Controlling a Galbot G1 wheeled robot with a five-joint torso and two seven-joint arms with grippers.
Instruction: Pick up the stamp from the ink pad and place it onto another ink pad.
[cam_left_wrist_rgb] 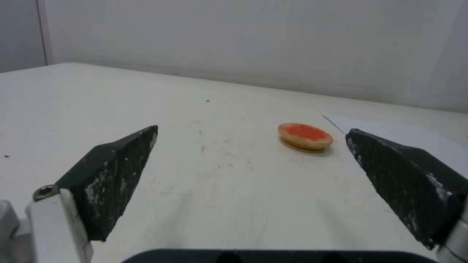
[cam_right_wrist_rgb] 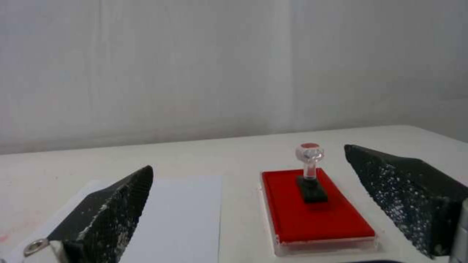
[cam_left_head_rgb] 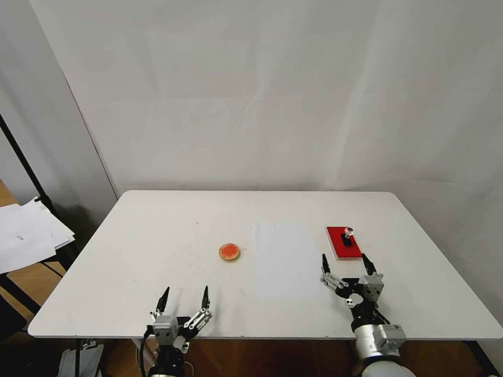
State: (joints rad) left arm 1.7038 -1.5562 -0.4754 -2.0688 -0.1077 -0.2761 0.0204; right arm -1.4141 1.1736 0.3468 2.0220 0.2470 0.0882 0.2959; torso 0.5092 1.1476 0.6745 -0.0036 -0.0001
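The stamp (cam_left_head_rgb: 347,235) stands upright on the red ink pad (cam_left_head_rgb: 343,243), just ahead of the wide-spread, empty right tool (cam_left_head_rgb: 345,263), whereas the equally spread left tool (cam_left_head_rgb: 184,301) hangs nearer the round ink pad (cam_left_head_rgb: 229,252) across the counter (cam_left_head_rgb: 157,235).

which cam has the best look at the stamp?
Right wrist view: the stamp stands upright on the red ink pad, close up, framed between the open right gripper jaws. In the head view it is tiny.
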